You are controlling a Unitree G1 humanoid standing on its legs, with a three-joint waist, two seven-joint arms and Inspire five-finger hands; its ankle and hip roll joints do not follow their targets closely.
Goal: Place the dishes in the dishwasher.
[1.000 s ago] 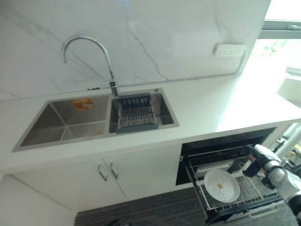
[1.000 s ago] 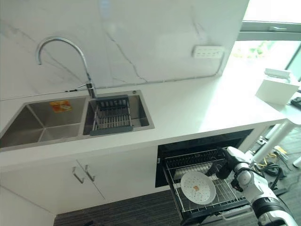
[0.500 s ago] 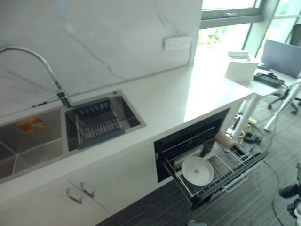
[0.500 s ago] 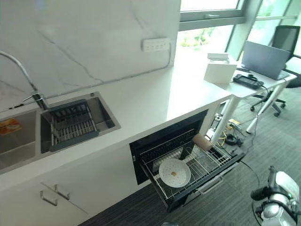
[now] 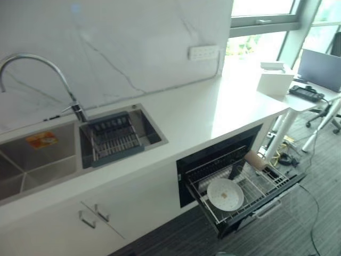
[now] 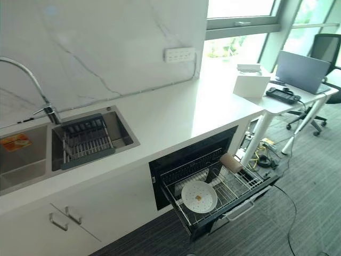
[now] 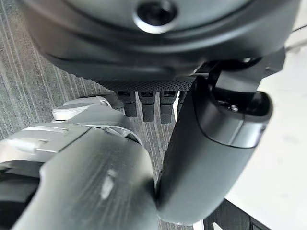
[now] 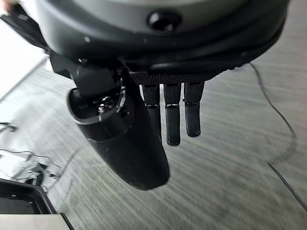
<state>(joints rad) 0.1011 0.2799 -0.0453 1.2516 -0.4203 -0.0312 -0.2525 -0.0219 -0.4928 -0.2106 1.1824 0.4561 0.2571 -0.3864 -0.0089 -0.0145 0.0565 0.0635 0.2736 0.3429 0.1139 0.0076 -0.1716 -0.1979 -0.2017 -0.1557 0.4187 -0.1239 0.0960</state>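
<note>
Left eye view shows me the white plate [image 5: 225,194] lying flat in the dishwasher's pulled-out rack [image 5: 266,188]. I judge it stiff, slick and breakable; I'd take it by the rim. My left hand [image 7: 211,143] and right hand [image 8: 158,120] hang relaxed, empty.

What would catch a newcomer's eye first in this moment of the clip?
The pulled-out wire dishwasher rack under the white countertop, with a round white plate lying in it. Then the steel double sink at the left, a dark drainer basket in one basin. Both hands hang open over grey floor.
</note>
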